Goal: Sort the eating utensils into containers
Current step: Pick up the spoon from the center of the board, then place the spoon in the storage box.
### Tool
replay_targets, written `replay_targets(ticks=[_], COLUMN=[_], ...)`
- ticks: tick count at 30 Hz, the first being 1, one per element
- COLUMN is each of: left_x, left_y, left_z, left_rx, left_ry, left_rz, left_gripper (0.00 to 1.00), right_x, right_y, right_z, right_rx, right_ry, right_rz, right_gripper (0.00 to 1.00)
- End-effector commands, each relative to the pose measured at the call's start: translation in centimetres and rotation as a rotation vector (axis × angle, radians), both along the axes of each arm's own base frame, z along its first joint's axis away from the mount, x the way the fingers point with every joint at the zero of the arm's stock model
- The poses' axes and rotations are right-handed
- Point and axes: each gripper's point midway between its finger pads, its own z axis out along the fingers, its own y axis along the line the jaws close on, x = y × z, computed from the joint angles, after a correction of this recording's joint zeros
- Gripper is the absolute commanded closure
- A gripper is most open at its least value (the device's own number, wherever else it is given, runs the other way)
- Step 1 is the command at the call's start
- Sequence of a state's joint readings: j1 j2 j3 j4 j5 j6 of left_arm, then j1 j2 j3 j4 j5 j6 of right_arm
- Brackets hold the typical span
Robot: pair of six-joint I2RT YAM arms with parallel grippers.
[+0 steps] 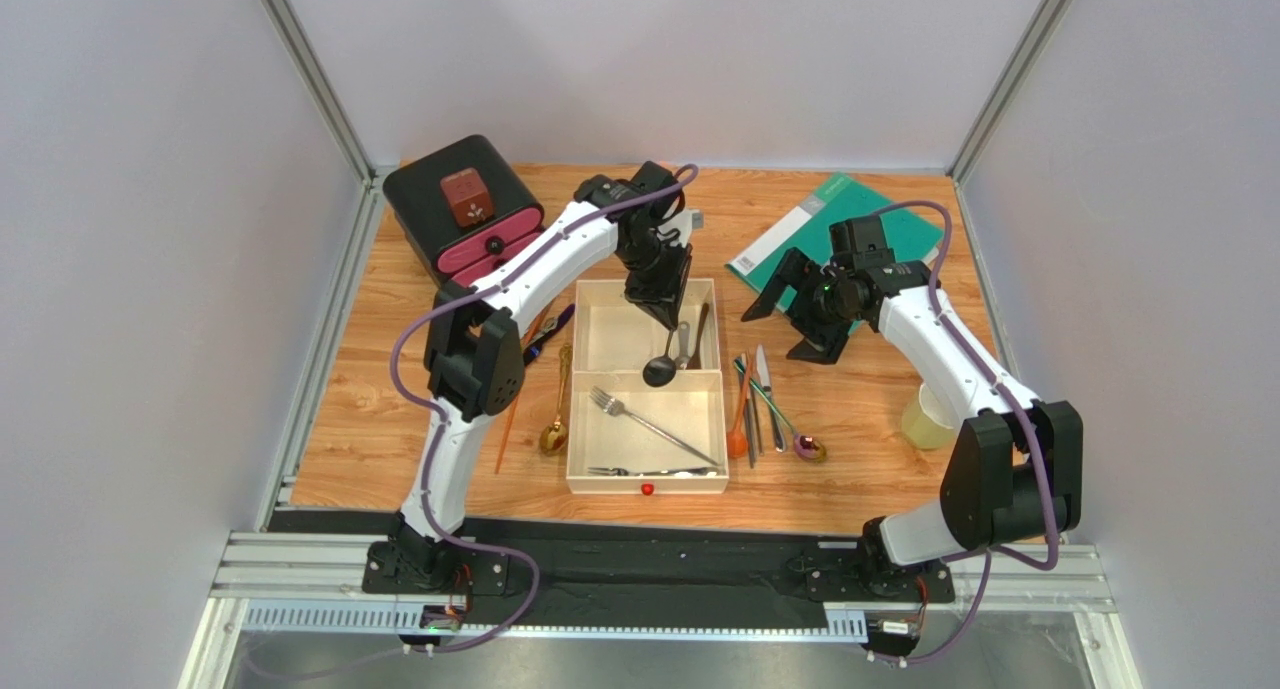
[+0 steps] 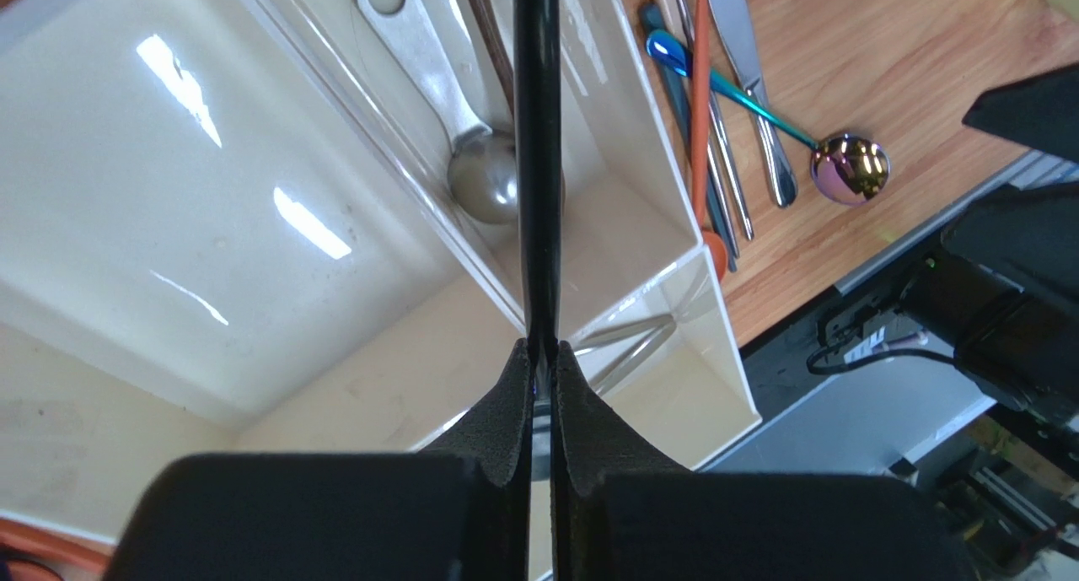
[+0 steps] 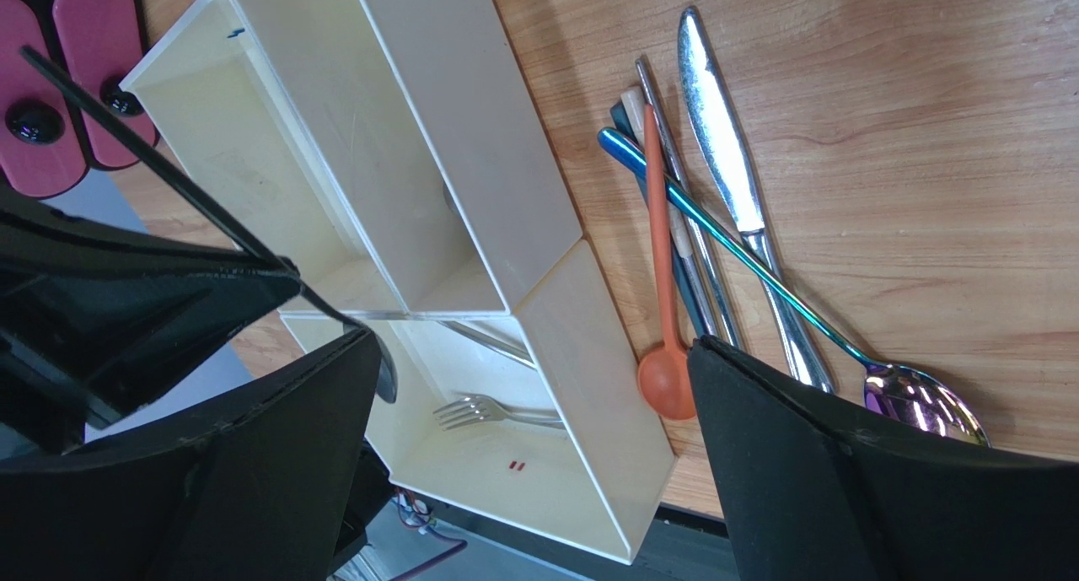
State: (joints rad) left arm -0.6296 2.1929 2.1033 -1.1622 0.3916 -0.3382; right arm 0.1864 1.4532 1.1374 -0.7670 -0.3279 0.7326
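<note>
My left gripper (image 1: 661, 302) is shut on the handle of a black spoon (image 1: 658, 370) that hangs bowl-down over the cream tray (image 1: 604, 482), at the divider between the small compartments and the large one. From the left wrist, the gripper (image 2: 541, 351) pinches the black handle (image 2: 538, 164) beside a silver spoon (image 2: 471, 164) in the right small compartment. Forks (image 1: 643, 419) lie in the large compartment. My right gripper (image 1: 804, 322) hovers open and empty; beyond its jaws (image 3: 535, 347) lie an orange spoon (image 3: 661, 366), a silver knife (image 3: 728, 151) and a blue-purple spoon (image 3: 912, 398).
A black box with pink drawers (image 1: 463, 209) stands at the back left and a green folder (image 1: 834, 224) at the back right. A pale yellow cup (image 1: 932, 416) sits by the right arm. A gold spoon (image 1: 556, 431) and an orange chopstick (image 1: 511, 419) lie left of the tray.
</note>
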Motion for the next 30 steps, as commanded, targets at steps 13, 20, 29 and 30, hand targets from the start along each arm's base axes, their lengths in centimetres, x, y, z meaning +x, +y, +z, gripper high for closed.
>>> replay_targets(ticks=[13,20,29,30], left_x=[2.8,3.5,3.5,3.5], left_y=[0.0,4.3,7.2,7.5], left_z=[1.1,0.1,-1.9,-2.2], left_rx=[0.037,0.252,0.386,0.399], left_ry=[-0.161,-0.258,-0.286,-0.288], left_rz=[-0.023,-0.087,-0.1,-0.098], left_gripper=[1.0,1.0,1.0,1.0], right_x=[0.6,0.5,0.6,0.6], right_y=[0.3,0.4,0.4,0.4], right_z=[0.1,-0.5,-0.4,-0.4], right_rx=[0.026,0.026,0.03,0.031], right_ry=[0.011,0.031,0.029,0.032], right_rz=[-0.005,-0.003,-0.008,-0.008], right_gripper=[0.0,0.0,0.0,0.0])
